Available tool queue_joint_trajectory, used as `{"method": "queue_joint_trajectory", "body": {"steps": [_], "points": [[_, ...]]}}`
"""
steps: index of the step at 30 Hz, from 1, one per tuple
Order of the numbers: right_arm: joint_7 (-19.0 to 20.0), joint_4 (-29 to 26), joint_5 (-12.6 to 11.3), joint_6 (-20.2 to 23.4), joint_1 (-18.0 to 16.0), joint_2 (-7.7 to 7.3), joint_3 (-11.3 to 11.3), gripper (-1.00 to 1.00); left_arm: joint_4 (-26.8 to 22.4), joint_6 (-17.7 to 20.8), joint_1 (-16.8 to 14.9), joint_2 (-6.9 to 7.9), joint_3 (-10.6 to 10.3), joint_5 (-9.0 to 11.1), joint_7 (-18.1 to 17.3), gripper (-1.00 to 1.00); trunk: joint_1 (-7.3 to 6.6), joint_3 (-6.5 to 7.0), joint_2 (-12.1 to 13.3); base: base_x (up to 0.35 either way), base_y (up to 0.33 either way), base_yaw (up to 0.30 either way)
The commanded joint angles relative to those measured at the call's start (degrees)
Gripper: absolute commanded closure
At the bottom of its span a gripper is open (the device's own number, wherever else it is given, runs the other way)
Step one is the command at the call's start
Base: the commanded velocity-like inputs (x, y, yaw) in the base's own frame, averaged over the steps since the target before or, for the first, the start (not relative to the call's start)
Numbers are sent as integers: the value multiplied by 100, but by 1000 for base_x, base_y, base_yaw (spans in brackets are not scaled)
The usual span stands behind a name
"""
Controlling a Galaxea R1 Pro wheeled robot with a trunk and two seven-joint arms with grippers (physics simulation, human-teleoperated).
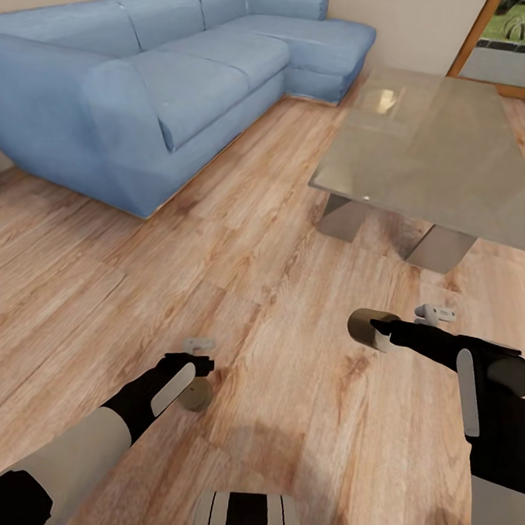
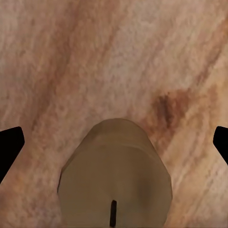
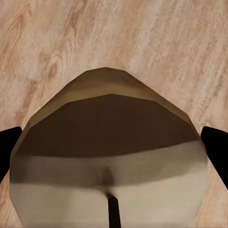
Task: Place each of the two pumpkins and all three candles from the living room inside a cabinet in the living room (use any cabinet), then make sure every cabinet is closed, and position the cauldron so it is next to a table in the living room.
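Looking forward and down from the head camera, a wood-plank floor [image 1: 275, 310] fills the near and middle ground. A blue sectional sofa [image 1: 149, 77] stands at far left. A glass-topped table [image 1: 432, 149] on pale block legs stands at far right. A wood-framed doorway [image 1: 513, 45] showing greenery lies beyond the table.

The left gripper [image 1: 198, 365] is held low over the floor at near left, with a tan candle [image 1: 195, 394] directly at its tip. From the left wrist camera this candle [image 2: 115, 183] appears as a faceted cylinder with a short dark wick. It lies between the two dark fingertips [image 2: 9, 145], which stand well apart at the picture's edges and do not touch it. The candle rests on the floor and is not carried.

The right gripper [image 1: 388, 332] reaches toward the middle from near right, above the floor and nearer than the table. A second candle [image 1: 365, 328] lies on its side at the gripper's tip. From the right wrist camera that candle [image 3: 110, 156] sits between the fingers [image 3: 216, 147], whose dark tips flank its wide body closely. Whether they press on it cannot be told.

The robot's striped trunk [image 1: 247, 516] shows at the near edge.
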Motion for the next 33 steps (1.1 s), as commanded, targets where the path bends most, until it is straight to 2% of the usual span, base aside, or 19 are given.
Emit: {"method": "queue_joint_trajectory", "body": {"steps": [1, 16, 19, 30, 33], "points": [[5, -4, -15, 31, -4, 0, -6, 100, -11, 4, -5, 9, -36, 60, 56, -100, 1, -27, -3, 0, 0, 0], [5, -4, -15, 31, -3, 0, -17, 100, -7, 4, -5, 14, -34, 60, 36, -100, 40, -359, -24, 0, 0, 0], [5, -4, -18, 31, -3, 0, -22, 100, -7, 3, -5, 13, -35, 57, 44, -100, 40, -359, -24, 0, 0, 0], [10, -6, -15, 31, -3, -9, -33, 100, -3, 4, -5, 22, -36, 55, 16, -100, 68, -603, -38, 0, 0, 0], [13, -6, -19, 31, -3, -9, -33, 100, -3, 4, -5, 18, -36, 55, 16, -100, 68, -603, -38, 0, 0, 0]]}}
